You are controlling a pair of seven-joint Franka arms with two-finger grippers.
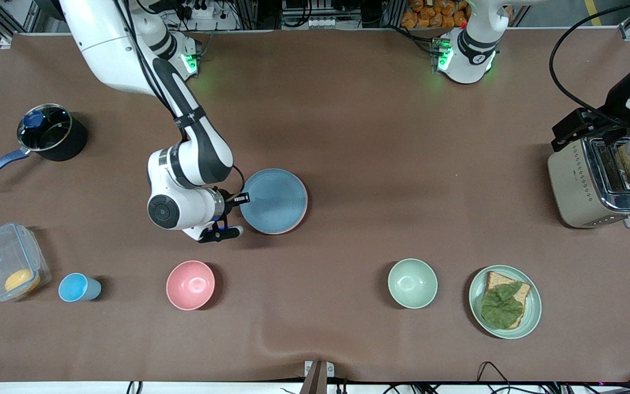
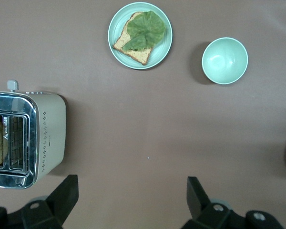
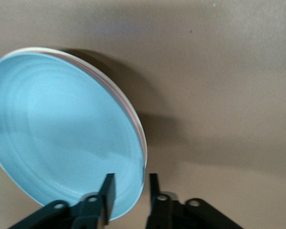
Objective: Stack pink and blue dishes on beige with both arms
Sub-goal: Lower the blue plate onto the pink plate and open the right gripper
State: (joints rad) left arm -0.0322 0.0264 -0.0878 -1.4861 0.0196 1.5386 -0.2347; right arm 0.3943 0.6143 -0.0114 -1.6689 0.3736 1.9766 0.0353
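On the brown table (image 1: 380,137), the blue plate (image 1: 274,200) tops a stack near the middle, with a pink plate's rim (image 3: 133,117) and a cream edge showing beneath it in the right wrist view. The right gripper (image 3: 129,191) straddles the stack's rim, its fingers parted around the edge. The left gripper (image 2: 131,191) waits spread wide, high above the toaster (image 1: 594,183) at its arm's end of the table.
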